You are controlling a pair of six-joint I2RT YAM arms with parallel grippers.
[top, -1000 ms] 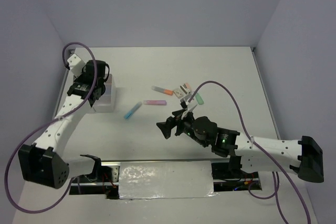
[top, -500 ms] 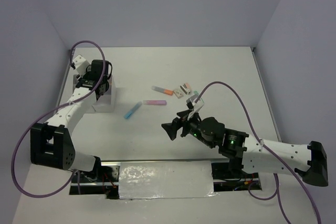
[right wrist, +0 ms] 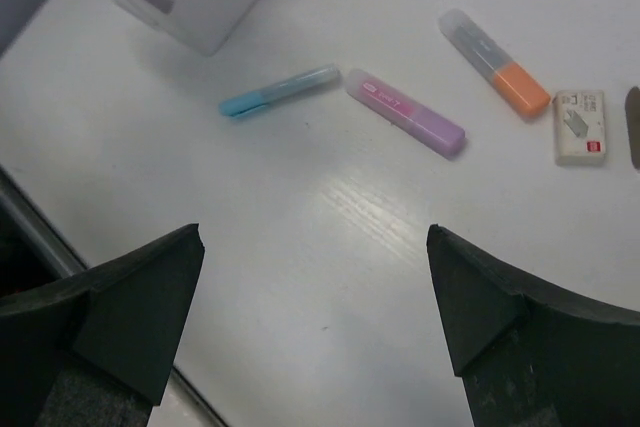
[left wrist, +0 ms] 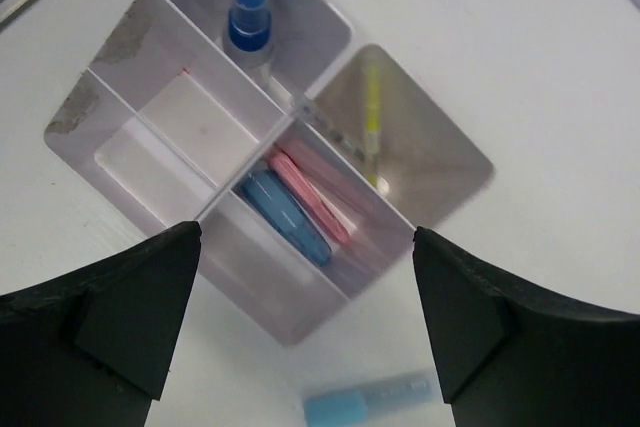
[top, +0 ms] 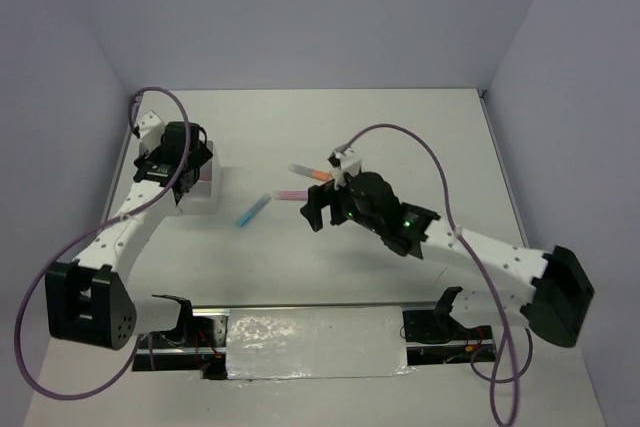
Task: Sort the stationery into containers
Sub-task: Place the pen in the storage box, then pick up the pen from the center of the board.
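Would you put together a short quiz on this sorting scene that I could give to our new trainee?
1. Which item shares a compartment of the organizer with the blue marker?
A. a yellow pen
B. a pink marker
C. a blue-capped bottle
2. True or false: the right gripper is shut on a marker.
3. Fill in: in the right wrist view, the eraser lies nearest the marker with the ___ tip.
Key:
1. B.
2. False: its jaws stand open and empty.
3. Orange: it is the orange-tipped marker.
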